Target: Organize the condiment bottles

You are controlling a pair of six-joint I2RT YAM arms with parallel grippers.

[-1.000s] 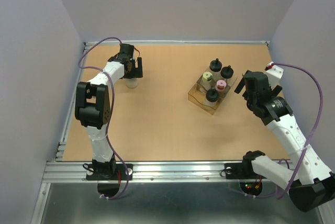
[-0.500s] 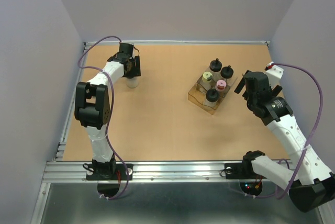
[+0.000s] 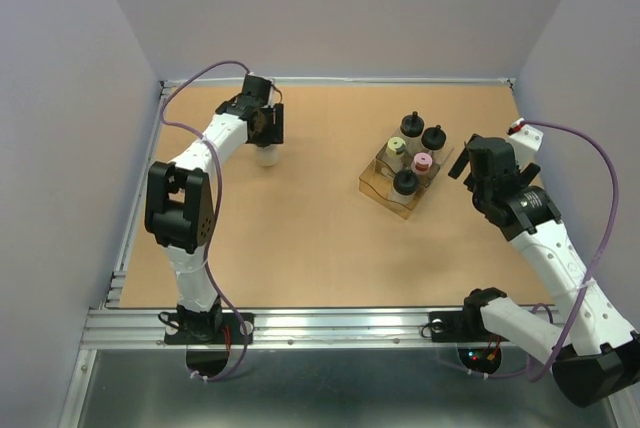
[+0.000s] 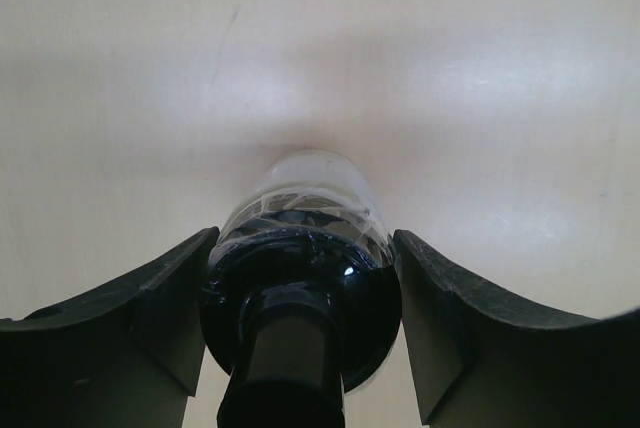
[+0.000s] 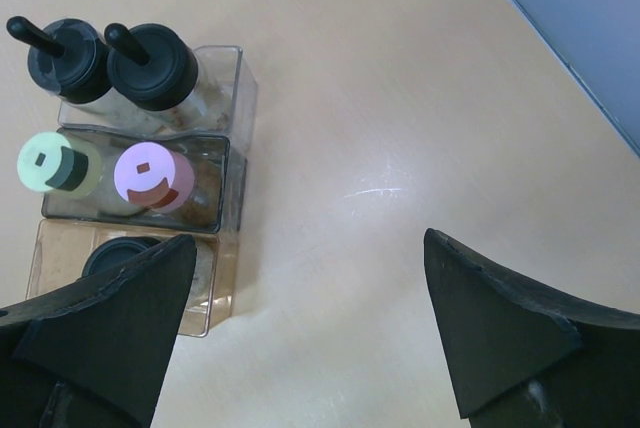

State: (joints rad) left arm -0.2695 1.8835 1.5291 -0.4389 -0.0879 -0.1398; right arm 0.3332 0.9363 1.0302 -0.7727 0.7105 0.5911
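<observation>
My left gripper (image 3: pixel 266 134) (image 4: pixel 303 248) is shut on a small clear condiment bottle (image 3: pixel 266 156) (image 4: pixel 305 193) with a black cap, at the far left of the table. Both fingers press the sides of its cap. Several more condiment bottles stand in the amber-tinted box (image 3: pixel 378 183) (image 5: pixel 222 283) right of centre: black caps (image 3: pixel 412 126) (image 5: pixel 150 66), a yellow-green cap (image 3: pixel 397 147) (image 5: pixel 52 163) and a pink cap (image 3: pixel 422 162) (image 5: pixel 150 174). My right gripper (image 3: pixel 472 160) (image 5: pixel 308 248) hangs open just right of the box, with nothing between its fingers.
Low metal rails edge the tan table (image 3: pixel 300 238), with grey walls close at the left, back and right. A purple cable (image 3: pixel 195 83) loops over the left arm. Bare tabletop lies between the held bottle and the box.
My left gripper closed on the black-capped bottle and shifted right with it, toward the table's middle. The right arm and the box stayed still.
</observation>
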